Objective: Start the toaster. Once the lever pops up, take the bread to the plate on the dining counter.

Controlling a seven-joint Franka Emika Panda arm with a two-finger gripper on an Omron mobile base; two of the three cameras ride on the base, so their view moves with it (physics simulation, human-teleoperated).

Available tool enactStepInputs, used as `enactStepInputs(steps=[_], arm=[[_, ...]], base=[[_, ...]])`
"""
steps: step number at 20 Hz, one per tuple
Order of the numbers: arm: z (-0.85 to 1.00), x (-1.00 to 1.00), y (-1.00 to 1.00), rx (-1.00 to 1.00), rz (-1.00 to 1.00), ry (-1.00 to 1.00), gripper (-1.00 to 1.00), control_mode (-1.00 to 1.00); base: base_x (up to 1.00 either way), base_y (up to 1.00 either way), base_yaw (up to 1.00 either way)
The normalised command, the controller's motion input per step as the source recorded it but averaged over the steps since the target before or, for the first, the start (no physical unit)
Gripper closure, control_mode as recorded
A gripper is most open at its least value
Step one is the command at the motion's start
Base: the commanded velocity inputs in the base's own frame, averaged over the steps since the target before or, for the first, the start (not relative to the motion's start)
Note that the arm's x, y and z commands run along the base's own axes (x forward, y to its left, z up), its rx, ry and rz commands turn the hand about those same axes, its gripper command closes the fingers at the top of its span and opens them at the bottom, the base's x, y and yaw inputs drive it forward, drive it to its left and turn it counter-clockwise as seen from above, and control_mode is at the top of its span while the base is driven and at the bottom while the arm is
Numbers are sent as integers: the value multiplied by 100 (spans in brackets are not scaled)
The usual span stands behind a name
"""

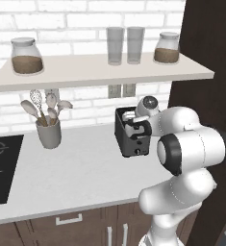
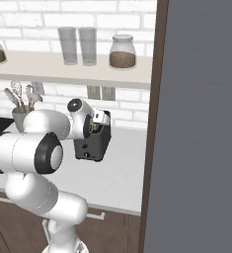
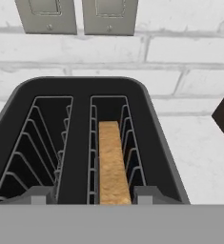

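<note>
**Now hovering over the toaster**

Right now the pincer (image 1: 135,126) is hanging just above the toaster (image 1: 130,141), pointing down into its two slots. Its fingers (image 3: 36,195) are showing as small grey tips at the near edge of the toaster top, one before each slot, but how far apart they are standing and whether they are gripping anything I cannot tell; the bread's tan edge is showing between them.

Directly below the pincer, the bread (image 3: 113,164) is sitting upright in the slot on the right of the hand view, its tan edge facing up between the wire guides. The slot beside it is holding only wire.

Beyond the pincer, two wall plates (image 3: 77,16) are sitting on the white brick wall, just behind the toaster. Off to the pincer's left, well apart on the worktop (image 1: 71,173), a cup of utensils (image 1: 48,126) is standing. Above, a shelf (image 1: 100,71) is carrying two glasses (image 1: 125,44) and jars.
</note>
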Motion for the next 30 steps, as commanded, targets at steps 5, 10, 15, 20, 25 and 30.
enactStepInputs(steps=[5, 10, 15, 20, 25, 30], arm=[[14, 0, 0, 0, 0, 0, 100, -100], [33, 0, 0, 0, 0, 0, 100, -100], [55, 0, 0, 0, 0, 0, 100, -100], [59, 0, 0, 0, 0, -1, 100, -100], [60, -8, 0, 2, 0, 0, 100, -100], [29, -33, 0, 8, 0, 0, 100, -100]], base=[[0, 0, 0], [0, 0, 0], [0, 0, 0], [0, 0, 0], [0, 0, 0], [0, 0, 0]])
